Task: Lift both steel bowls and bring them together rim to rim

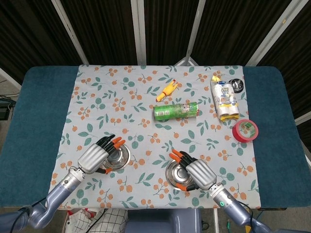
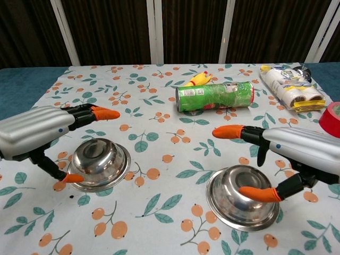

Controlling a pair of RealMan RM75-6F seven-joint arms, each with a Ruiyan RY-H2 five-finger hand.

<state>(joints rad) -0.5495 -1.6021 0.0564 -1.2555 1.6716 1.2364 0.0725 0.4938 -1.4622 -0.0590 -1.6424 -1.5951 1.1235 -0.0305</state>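
Two steel bowls lie upside down on the floral cloth. The left bowl [image 1: 118, 158] [image 2: 101, 161] sits under my left hand [image 1: 96, 156] [image 2: 37, 133], whose fingers [image 2: 101, 113] stretch out above it without touching; the thumb tip lies by its left rim. The right bowl [image 1: 175, 174] [image 2: 239, 197] rests near the front edge. My right hand [image 1: 198, 174] [image 2: 297, 151] hovers at its right side with its fingers [image 2: 228, 131] raised clear and the thumb tip over the dome. Neither hand holds a bowl.
A green can [image 1: 176, 111] [image 2: 215, 96] lies on its side mid-table, with a yellow toy [image 1: 167, 91] behind it. A snack pack [image 1: 225, 101] and a red tape roll [image 1: 245, 130] sit at the right. The cloth's front edge is close below both bowls.
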